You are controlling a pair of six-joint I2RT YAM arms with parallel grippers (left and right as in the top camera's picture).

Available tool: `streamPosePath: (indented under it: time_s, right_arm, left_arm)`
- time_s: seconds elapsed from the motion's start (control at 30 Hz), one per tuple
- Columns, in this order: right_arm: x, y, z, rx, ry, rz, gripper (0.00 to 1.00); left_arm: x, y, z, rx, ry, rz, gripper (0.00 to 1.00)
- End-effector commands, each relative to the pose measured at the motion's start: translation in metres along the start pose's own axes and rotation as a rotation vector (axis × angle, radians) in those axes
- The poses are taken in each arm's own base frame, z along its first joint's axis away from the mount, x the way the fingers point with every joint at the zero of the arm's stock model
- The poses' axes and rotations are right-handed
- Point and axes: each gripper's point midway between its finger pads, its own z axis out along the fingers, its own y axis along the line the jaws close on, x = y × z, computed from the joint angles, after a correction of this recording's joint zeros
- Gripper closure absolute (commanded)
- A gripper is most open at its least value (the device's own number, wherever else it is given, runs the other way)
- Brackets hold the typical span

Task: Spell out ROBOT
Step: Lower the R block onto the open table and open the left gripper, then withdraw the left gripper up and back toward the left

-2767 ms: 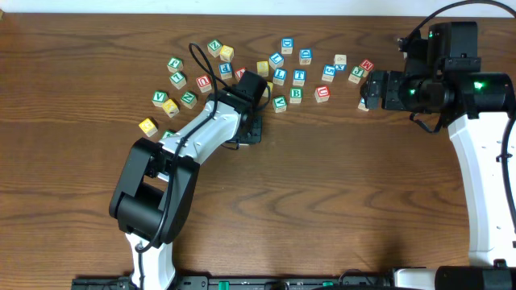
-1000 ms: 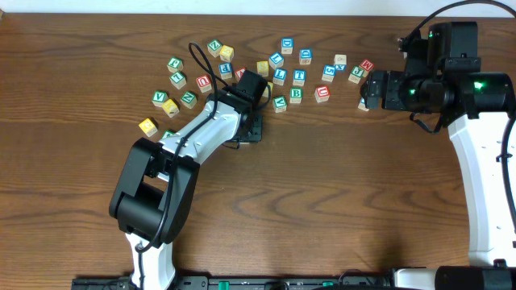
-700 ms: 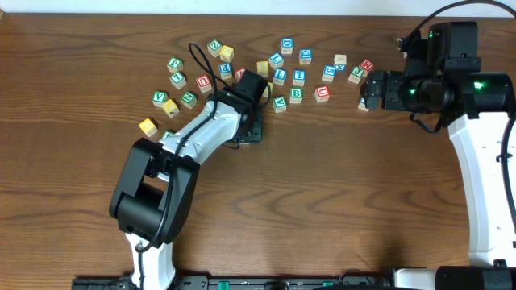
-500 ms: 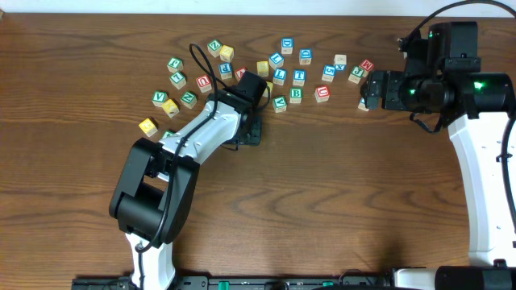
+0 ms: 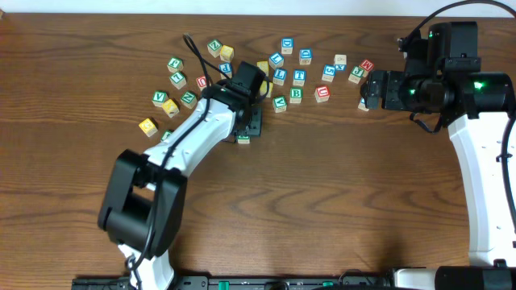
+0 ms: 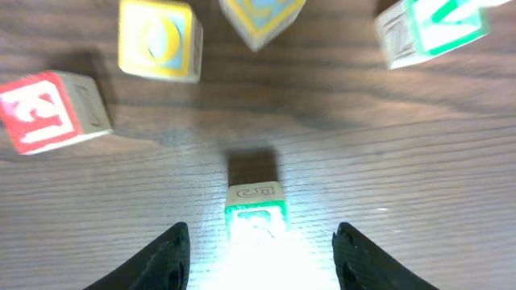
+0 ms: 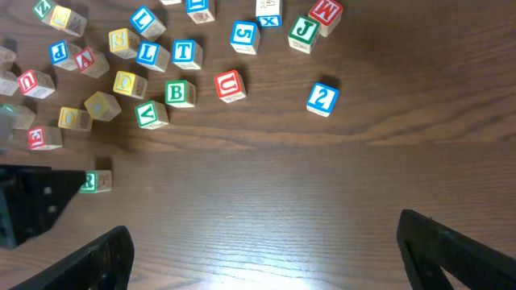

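A green letter block (image 5: 243, 138), apparently an R, sits alone on the table in front of the block cluster. In the left wrist view the same block (image 6: 255, 211) lies between the fingers of my left gripper (image 6: 260, 235), which is open and not touching it. In the overhead view the left gripper (image 5: 248, 122) hovers just behind the block. A green B (image 7: 179, 93), a blue T (image 7: 184, 52) and a yellow O (image 7: 126, 83) lie in the cluster. My right gripper (image 7: 274, 250) is open and empty, held above the table near the cluster's right end (image 5: 365, 90).
Several more letter blocks are scattered across the far part of the table (image 5: 339, 193): a red U (image 7: 230, 84), a lone blue block (image 7: 322, 98), a red block (image 6: 48, 109) and a yellow O (image 6: 159, 40) close to the left gripper.
My left gripper has let go of the green block and drawn back toward the cluster, and the block now shows on the table. The right arm has not moved.
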Motion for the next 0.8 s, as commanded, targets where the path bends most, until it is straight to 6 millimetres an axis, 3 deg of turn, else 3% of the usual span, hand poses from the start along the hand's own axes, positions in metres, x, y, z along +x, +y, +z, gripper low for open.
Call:
streamPosePath:
  time_s: [0.0, 0.17, 0.27, 0.5, 0.77]
  right_arm:
    - [-0.004, -0.001, -0.002, 0.000, -0.012, -0.010, 0.01]
    - [-0.004, -0.001, -0.002, 0.000, -0.012, -0.010, 0.01]
    - [-0.004, -0.001, -0.002, 0.000, -0.012, -0.010, 0.01]
    - [-0.004, -0.001, -0.002, 0.000, -0.012, -0.010, 0.01]
    - [-0.004, -0.001, -0.002, -0.001, -0.012, -0.010, 0.01]
  left_arm:
    - [-0.026, -0.001, -0.040, 0.022, -0.110, 0.000, 0.44]
    - [-0.037, 0.013, -0.068, 0.028, -0.172, -0.038, 0.44]
    - [-0.044, 0.039, -0.084, 0.011, -0.199, -0.093, 0.44]
    - [-0.048, 0.095, -0.104, -0.044, -0.203, -0.218, 0.43]
    - [-0.046, 0.128, -0.126, -0.084, -0.173, -0.295, 0.43]
